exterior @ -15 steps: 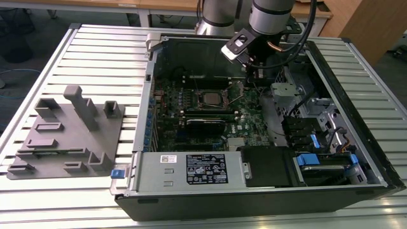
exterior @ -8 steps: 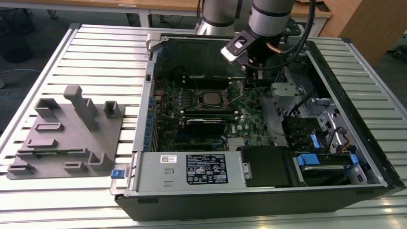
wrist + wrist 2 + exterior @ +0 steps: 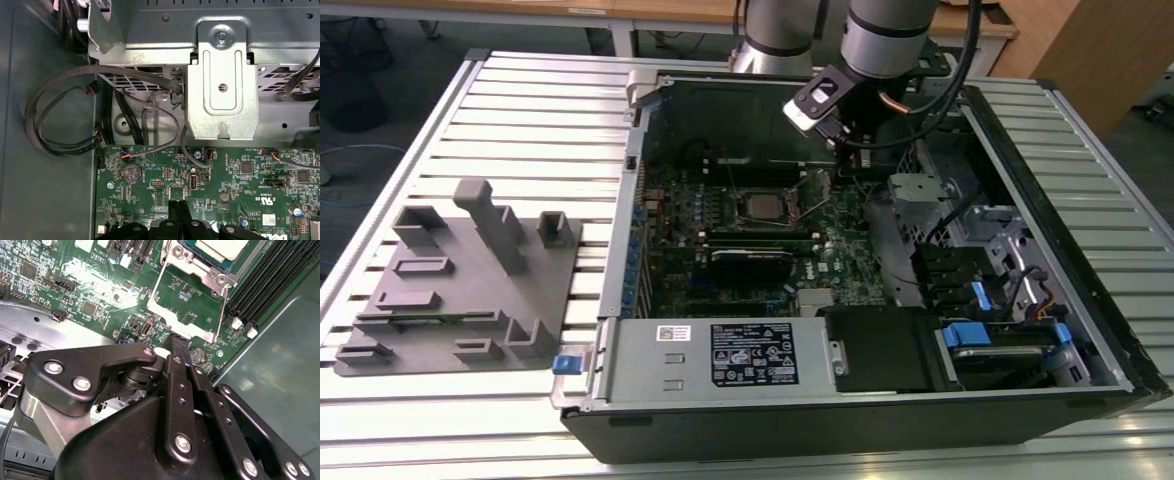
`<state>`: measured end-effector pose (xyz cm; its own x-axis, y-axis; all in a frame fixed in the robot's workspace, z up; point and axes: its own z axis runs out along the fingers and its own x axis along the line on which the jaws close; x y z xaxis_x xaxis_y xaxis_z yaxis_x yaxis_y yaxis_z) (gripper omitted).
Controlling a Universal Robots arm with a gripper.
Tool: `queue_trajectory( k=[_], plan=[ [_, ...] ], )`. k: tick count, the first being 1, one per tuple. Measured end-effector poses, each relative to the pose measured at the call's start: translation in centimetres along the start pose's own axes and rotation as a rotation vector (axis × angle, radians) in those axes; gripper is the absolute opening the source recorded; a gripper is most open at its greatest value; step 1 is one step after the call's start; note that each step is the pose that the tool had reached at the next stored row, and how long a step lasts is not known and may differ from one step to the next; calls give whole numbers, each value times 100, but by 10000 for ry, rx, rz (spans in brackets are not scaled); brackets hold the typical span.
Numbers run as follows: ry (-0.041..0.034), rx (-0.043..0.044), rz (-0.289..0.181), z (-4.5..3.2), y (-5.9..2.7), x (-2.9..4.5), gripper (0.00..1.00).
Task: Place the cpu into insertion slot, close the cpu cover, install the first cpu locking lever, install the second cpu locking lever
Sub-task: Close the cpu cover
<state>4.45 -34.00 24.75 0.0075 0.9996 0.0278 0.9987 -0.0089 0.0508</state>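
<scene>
Evidently cpu (image 3: 221,247) seated in slot (image 3: 210,268); cover (image 3: 223,310) open; closing it and both levers apparently left. Gripper (image 3: 179,343) empty, jaws closed, at cpu's 2 o'clock in exterior view.

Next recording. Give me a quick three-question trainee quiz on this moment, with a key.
1. True or false: the cpu already sits in the insertion slot.
2. The cpu cover is: A) closed over the chip, B) swung open beside the socket, C) lying outside the case.
3. Fill in: in both wrist views, the gripper is ____ (open/shut).
Key: 1 true; 2 B; 3 shut.
</scene>
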Motion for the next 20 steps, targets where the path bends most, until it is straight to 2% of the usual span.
queue_trajectory(
  k=[10,20],
  plan=[
    [1,-2,0,0,-28,0,10],
    [1,-70,-3,-11,-228,-2,10]
  ],
)
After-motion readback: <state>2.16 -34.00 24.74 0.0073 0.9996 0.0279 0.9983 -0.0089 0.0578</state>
